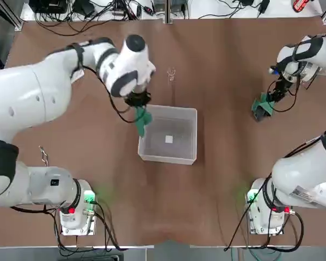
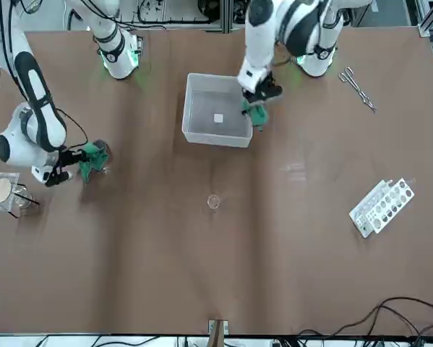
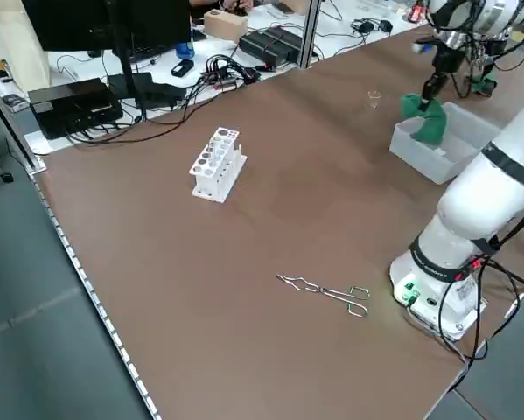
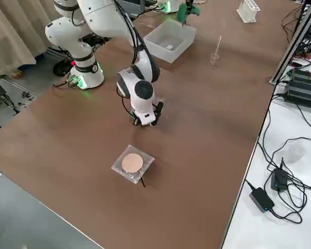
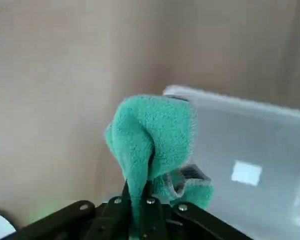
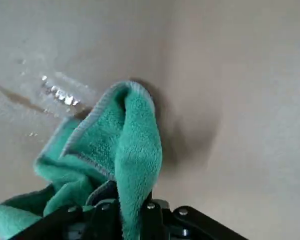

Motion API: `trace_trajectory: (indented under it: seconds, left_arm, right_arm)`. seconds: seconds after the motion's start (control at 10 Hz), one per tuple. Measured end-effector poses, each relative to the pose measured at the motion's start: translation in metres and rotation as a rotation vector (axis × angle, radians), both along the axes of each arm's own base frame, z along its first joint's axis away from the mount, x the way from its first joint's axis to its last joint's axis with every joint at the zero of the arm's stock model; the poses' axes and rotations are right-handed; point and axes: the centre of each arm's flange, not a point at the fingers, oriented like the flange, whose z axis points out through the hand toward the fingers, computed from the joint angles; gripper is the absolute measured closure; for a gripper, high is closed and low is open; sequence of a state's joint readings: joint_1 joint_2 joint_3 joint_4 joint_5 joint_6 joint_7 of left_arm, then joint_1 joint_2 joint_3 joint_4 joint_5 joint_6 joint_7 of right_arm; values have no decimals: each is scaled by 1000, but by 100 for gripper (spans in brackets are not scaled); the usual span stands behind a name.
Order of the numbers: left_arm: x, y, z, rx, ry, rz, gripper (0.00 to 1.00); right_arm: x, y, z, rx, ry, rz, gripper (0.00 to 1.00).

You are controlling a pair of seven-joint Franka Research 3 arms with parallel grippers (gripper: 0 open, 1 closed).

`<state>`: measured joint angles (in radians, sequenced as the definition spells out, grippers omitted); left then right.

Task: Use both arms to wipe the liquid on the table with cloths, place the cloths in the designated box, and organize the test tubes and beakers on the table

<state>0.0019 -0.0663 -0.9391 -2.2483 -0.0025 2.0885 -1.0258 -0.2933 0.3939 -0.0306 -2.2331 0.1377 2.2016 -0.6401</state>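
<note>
My left gripper is shut on a green cloth that hangs over the left rim of the pale grey box, which has a white square on its floor. The left wrist view shows the cloth pinched between the fingers beside the box wall. At the far right, my right gripper is shut on the second green cloth, pressed to the brown table. Wet drops glisten beside that cloth. A tripod topped by a square gauze with a round pale centre stands past it. A thin test tube leans in a small glass.
A white rack with round holes lies toward the left arm's far side of the table. Metal tongs lie near the left arm's base. Cables and electronics crowd the far edge beyond the table.
</note>
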Motion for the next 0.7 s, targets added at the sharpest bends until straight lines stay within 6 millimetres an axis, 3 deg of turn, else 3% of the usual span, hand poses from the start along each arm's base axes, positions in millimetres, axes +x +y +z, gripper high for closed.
trace_trajectory:
  seconds: [0.1,0.3,0.6,0.7]
  left_arm:
    - [-14,-11,-8,2,25,-12,93]
    - [-18,-15,-25,0,83,-21,93]
    - [-11,-29,-30,-44,143,-27,90]
    - [-2,-35,-28,-71,162,-23,88]
  right_arm:
    - [-2,7,-2,19,20,-1,91]
    - [6,42,-2,52,26,-19,91]
    - [29,138,3,47,11,-40,91]
    - [35,157,7,52,-4,-37,91]
